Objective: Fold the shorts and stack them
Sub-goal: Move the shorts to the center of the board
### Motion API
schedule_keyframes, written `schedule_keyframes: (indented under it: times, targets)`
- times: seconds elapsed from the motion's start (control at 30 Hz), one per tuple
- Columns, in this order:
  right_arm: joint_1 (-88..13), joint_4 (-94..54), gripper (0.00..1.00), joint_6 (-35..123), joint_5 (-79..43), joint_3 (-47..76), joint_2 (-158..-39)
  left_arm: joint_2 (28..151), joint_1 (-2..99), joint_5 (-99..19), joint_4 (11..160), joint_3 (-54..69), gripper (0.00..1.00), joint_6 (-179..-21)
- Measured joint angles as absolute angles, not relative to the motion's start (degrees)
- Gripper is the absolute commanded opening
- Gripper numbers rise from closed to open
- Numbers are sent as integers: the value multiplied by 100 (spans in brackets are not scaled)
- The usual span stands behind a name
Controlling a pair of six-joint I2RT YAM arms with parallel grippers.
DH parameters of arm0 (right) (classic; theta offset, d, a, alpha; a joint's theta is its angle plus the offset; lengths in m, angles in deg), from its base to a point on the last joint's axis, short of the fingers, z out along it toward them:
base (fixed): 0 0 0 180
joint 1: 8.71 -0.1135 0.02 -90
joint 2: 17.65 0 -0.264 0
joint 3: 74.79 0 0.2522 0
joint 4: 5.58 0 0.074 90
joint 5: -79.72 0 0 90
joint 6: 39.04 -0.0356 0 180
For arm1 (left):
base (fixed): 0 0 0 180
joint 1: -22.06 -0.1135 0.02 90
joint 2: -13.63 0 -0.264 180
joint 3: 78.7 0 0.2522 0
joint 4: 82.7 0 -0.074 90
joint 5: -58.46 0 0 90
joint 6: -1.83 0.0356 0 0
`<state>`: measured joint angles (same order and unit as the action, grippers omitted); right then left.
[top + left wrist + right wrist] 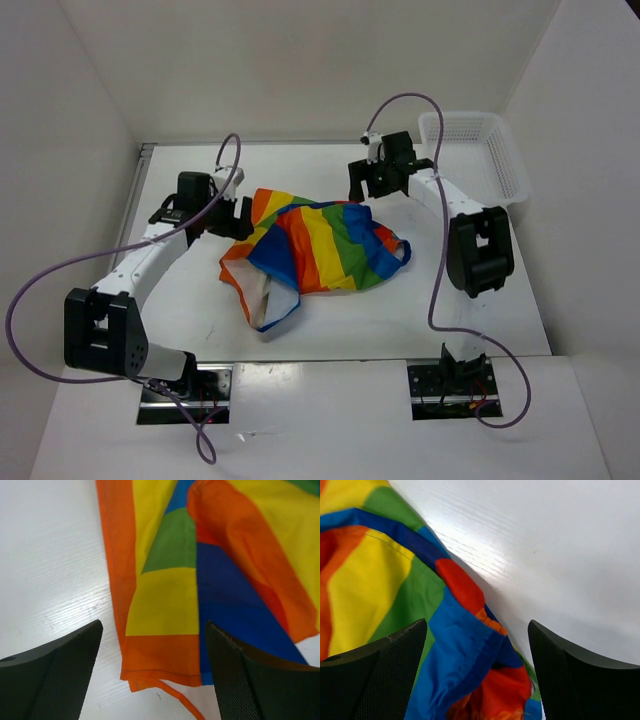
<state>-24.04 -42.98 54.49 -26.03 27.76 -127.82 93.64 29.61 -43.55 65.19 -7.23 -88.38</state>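
Fingers first: my left fingers point(50, 680) are spread wide with nothing between them, and the right fingers point(580, 680) are spread just as wide, also gripping nothing.

From the top camera I see a white surface point(400, 310) shut in by plain white walls point(300, 60) at the back and on both sides. The shorts point(320, 250) lie crumpled near the middle of it, unfolded, the rainbow stripes running at odd angles and a pale inner side showing at the near-left corner. A white mesh basket point(505, 165) stands at the far right corner, apart from the cloth. The left fingers point(235, 215) sit at the far-left edge of the shorts and the right fingers point(375, 180) at the far edge, towards the right.

The wrist cameras add what the overhead view cannot resolve. My left wrist view shows a stitched orange hem of the shorts point(170, 595) lying flat between the two fingers, with a thin orange strip trailing from it onto the surface point(50, 555) — whose faint wood-like grain shows only this close. My right wrist view shows a rumpled blue-and-red fold of the shorts point(385, 580) bunched between the fingers, casting a shadow on the bare surface point(560, 540). Whether either pair touches the cloth I cannot tell.
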Motion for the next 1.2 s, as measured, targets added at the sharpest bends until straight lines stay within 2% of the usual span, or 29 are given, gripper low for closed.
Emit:
schedule_keyframes:
  times: [0.1, 0.17, 0.4, 0.5, 0.6, 0.67, 0.7, 0.73, 0.77, 0.8, 0.83, 0.9, 0.93, 0.97, 1.03, 1.2]
  targets:
    - [-2376, -4296, 86, 5336, -2734, 2859, -13276, 9368, 2959, -4751, 6235, -426, 96, -8834]
    - [-2365, -4311, 82, 5307, -2839, 2859, -13455, 9370, 2959, -5024, 6040, -332, 97, -8834]
    - [-2356, -4294, 69, 5224, -3042, 3030, -13729, 9689, 3027, -4978, 5797, -559, 97, -8838]
    - [-2356, -4283, 69, 5213, -3045, 3091, -13746, 9904, 3140, -4738, 5736, -788, 97, -8836]
    - [-2356, -4290, 66, 5231, -3042, 3091, -13748, 9993, 3335, -4639, 5640, -850, 91, -8840]
    - [-2356, -4292, 59, 5233, -3042, 3091, -13750, 9993, 3453, -4604, 5684, -850, 83, -8843]
    - [-2356, -4292, 56, 5244, -3040, 3091, -13750, 9995, 3496, -4578, 5701, -850, 69, -8845]
    - [-2356, -4292, 51, 5239, -3038, 3091, -13750, 10002, 3540, -4565, 5717, -850, 61, -8854]
    - [-2356, -4292, 37, 5248, -3034, 3091, -13750, 10013, 3566, -4552, 5732, -850, 53, -8840]
    - [-2356, -4290, 27, 5279, -3018, 3091, -13750, 10017, 3573, -4541, 5743, -850, 35, -8843]
    - [-2356, -4290, 20, 5266, -3012, 3089, -13750, 10022, 3577, -4534, 5749, -852, 28, -8878]
    - [-2356, -4287, 10, 5253, -2986, 3089, -13750, 10024, 3590, -4541, 5773, -854, 19, -8836]
    - [-2356, -4287, 10, 5250, -2959, 3086, -13750, 10024, 3595, -4559, 5780, -863, 14, -8834]
    - [-2356, -4287, 7, 5250, -2942, 3086, -13750, 10024, 3601, -4583, 5789, -876, 4, -8843]
    - [-2378, -4285, 0, 5248, -2911, 3086, -13750, 10024, 3610, -4633, 5815, -939, 0, -8843]
    - [-2384, -4285, 0, 5285, -2887, 3086, -13750, 10032, 3614, -4613, 5817, -1097, 0, -8838]
